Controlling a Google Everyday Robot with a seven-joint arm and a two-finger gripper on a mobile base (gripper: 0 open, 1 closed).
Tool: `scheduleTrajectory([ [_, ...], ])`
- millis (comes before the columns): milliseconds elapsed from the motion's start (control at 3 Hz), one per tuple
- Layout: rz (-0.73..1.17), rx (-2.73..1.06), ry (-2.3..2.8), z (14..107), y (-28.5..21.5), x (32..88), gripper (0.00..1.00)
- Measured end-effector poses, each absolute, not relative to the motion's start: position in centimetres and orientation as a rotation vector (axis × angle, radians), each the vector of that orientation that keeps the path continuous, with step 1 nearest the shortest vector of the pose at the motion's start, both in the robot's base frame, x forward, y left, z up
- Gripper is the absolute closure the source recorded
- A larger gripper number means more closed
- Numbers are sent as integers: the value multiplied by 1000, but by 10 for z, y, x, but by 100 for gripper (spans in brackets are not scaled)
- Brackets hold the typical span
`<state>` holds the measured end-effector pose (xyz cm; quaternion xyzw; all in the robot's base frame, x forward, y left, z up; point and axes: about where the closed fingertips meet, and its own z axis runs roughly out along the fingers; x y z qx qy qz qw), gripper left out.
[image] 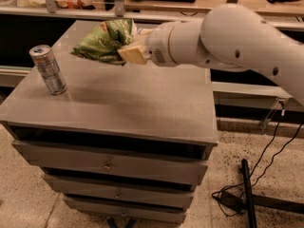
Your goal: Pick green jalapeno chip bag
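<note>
Broadly, I had the grey drawer cabinet (142, 103) below and the arm (228, 37) reaching in from the right. The green jalapeno chip bag (102, 41) stuck out leftward from the gripper (132, 52), which pinched its right end. It seemingly hung above the top, with the can (47, 69) well apart at lower left.

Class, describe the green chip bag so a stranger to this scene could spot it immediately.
Start at the grey drawer cabinet. Above its top, the white arm's gripper holds a crinkly green chip bag in the air. Unlike the upright silver drink can standing on the cabinet, it is soft and green.
</note>
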<state>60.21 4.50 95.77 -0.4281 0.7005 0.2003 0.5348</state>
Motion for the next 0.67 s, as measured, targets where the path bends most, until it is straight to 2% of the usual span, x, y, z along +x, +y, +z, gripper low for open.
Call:
scheduleTrajectory([
  [667,508,-1079,1684,976,47,598,100],
])
